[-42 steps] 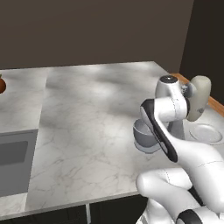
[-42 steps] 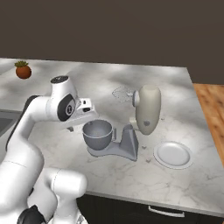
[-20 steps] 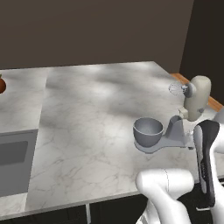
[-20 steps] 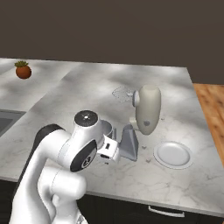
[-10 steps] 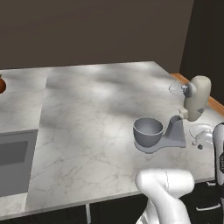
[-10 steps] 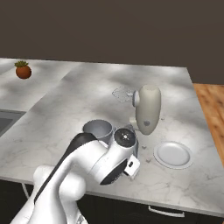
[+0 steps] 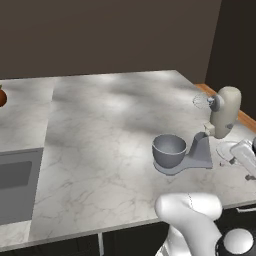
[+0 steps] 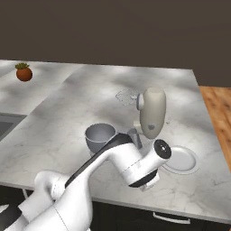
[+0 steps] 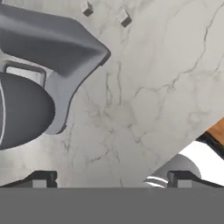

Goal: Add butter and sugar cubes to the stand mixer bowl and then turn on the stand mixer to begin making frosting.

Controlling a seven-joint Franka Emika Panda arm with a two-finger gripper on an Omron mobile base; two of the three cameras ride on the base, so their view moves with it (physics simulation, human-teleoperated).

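gripper (image 9: 109,181): jaws spread wide, nothing between them; it hangs over bare marble just beside the mixer's base.
stand mixer (image 7: 220,120): on the counter (image 7: 100,145) near the right end, cream head tilted up on its neck, whisk out over open counter; long axis runs from bowl to neck, across the left base view.
stand mixer bowl (image 7: 169,150): upright on the grey base, mouth up, looks empty.
sugar cubes (image 9: 124,18): two small pale cubes on the marble past the mixer's base, near each other but apart.
handling, cubes: likely light, stiff, crumbly at the corners; pinch flat faces, one at a time, gently.
butter: not seen; the white plate (image 8: 180,160) next to the mixer looks empty.
handling, butter: judged soft and greasy; grip across its short sides.
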